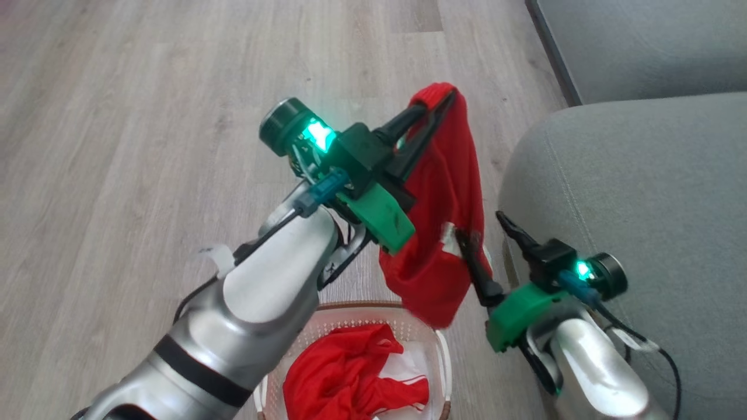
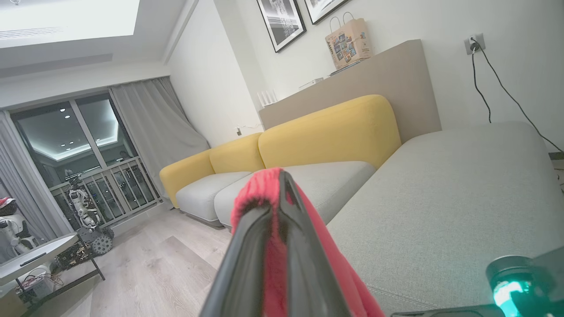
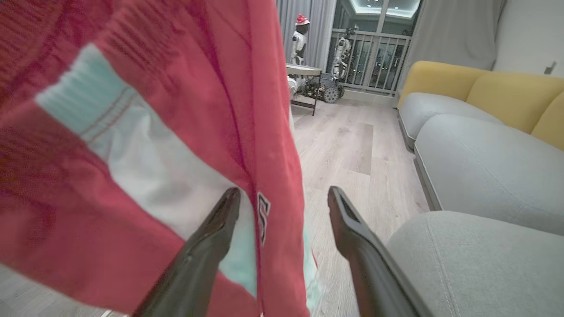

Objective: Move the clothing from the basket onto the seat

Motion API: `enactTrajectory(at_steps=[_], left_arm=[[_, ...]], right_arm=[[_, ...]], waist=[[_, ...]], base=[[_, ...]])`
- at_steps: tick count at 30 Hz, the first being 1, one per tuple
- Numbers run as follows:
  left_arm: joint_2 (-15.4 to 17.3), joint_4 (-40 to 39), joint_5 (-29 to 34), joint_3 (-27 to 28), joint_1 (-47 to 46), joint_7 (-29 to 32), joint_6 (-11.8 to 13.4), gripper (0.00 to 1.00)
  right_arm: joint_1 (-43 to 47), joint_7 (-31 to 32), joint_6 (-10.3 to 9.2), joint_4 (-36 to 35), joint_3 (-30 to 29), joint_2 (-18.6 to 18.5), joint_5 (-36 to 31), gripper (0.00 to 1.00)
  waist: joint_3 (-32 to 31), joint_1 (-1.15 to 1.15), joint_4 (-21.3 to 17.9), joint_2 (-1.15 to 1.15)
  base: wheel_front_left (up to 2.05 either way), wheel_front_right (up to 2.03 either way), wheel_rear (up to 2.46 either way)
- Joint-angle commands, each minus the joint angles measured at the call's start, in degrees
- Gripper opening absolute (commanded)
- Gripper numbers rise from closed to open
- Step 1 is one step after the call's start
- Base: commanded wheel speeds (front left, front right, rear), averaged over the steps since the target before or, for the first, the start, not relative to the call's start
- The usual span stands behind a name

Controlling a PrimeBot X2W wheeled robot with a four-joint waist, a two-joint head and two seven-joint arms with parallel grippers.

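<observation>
Clothing (image 1: 446, 192): one red garment hanging at 12 o'clock over basket (image 1: 356, 308), more inside
Left gripper (image 1: 444, 100): clamped tight on its top edge
Right gripper (image 1: 482, 227): spread wide, empty, beside the fabric
Seat (image 1: 630, 192): at 3 o'clock
Risk: slippery fabric sliding free, landing on floor (image 1: 146, 116)

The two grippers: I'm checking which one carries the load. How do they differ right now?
The left gripper is shut on the top of a red garment; the right gripper is open, holding nothing. The left gripper is higher; the right gripper sits by the garment's lower end, beside the seat. Both have long dark fingers.
</observation>
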Motion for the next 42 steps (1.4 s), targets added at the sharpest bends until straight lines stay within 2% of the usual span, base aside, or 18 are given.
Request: enactTrajectory(at_steps=[1,7,8,9,10,11,21,22,23,24,25,26,27,37,42], left_arm=[[0.6,-2.2,-0.5,1.4,-3.8,0.1,0.4,0.0],[0.5,-3.7,-2.1,-0.8,-2.6,-0.1,1.2,0.0],[0.5,-3.8,-2.3,-1.0,-2.4,-0.1,1.4,0.0],[0.5,-3.8,-2.5,-1.1,-2.2,-0.1,1.5,0.0],[0.5,-3.8,-2.7,-1.2,-2.0,-0.1,1.7,0.0],[0.5,-3.7,-3.0,-1.2,-1.7,-0.1,1.9,0.0],[2.2,-2.4,-4.9,0.1,2.8,-0.2,4.2,0.0],[2.4,-2.3,-5.1,0.2,3.3,-0.3,4.5,0.12],[2.5,-2.2,-5.2,0.3,3.8,-0.3,4.7,0.35],[2.6,-2.1,-5.4,0.5,4.3,-0.4,4.9,0.47],[2.6,-2.0,-5.6,0.7,4.8,-0.5,5.1,0.78],[2.6,-2.0,-5.8,0.9,5.4,-0.5,5.3,0.98],[2.6,-2.1,-6.0,1.0,6.0,-0.6,5.3,1.0],[2.5,-1.9,-6.3,1.4,10.7,-0.8,5.4,1.0],[2.3,-1.8,-5.8,1.5,13.2,-0.9,4.8,1.0]], right_arm=[[-3.8,-0.4,-0.01,-0.6,2.2,0.1,-0.1,1.0],[-7.9,-0.4,-0.01,5.3,9.3,0.1,3.8,1.0],[-8.3,-0.4,-0.01,6.0,10.1,0.2,4.7,0.95],[-8.6,-0.4,-0.01,6.4,10.6,0.2,5.4,0.55],[-8.9,-0.4,-0.01,6.8,10.9,0.2,6.0,0.32],[-9.1,-0.4,-0.01,7.0,11.0,0.2,6.4,0.0],[-8.9,-0.4,-0.01,4.9,8.2,-0.2,7.7,0.0],[-8.9,-0.4,-0.01,4.5,7.7,-0.4,7.6,0.0],[-8.9,-0.4,-0.01,4.1,7.2,-0.6,7.5,0.0],[-9.0,-0.4,-0.01,3.7,6.6,-0.8,7.5,0.0],[-9.1,-0.4,-0.01,3.2,6.1,-1.1,7.4,0.0],[-9.2,-0.4,-0.01,2.8,5.6,-1.4,7.2,0.0],[-9.3,-0.4,-0.01,2.4,5.0,-1.8,7.1,0.0],[-10.3,-0.4,-0.01,-1.0,-1.1,-6.2,5.2,0.0],[-10.9,-0.4,-0.01,-2.4,-5.4,-9.5,4.3,0.0]], waist=[[-0.3,0.0,0.6,0.0],[-0.8,0.0,2.8,0.0],[-0.8,0.0,3.0,0.0],[-0.9,0.0,3.3,0.0],[-0.9,0.0,3.5,0.0],[-0.9,0.0,3.7,0.0],[-0.3,0.0,2.8,0.0],[-0.2,0.0,2.5,0.0],[0.0,0.0,2.1,0.0],[0.1,0.0,1.8,0.0],[0.2,0.0,1.5,0.0],[0.4,0.0,1.0,0.0],[0.5,0.0,0.7,0.0],[1.7,0.0,-3.4,0.0],[2.5,0.0,-6.1,0.0]], base=[[0.0,0.0,0.0],[0.0,0.0,0.0],[0.0,0.0,0.0],[0.0,0.0,0.0],[0.0,0.0,0.0],[0.0,0.0,0.0],[0.0,0.0,0.0],[0.0,0.0,0.0],[0.0,0.0,0.0],[0.0,0.0,0.0],[0.0,0.0,0.0],[0.0,0.0,0.0],[0.0,0.0,0.0],[0.0,0.0,0.0],[0.0,0.0,0.0]])
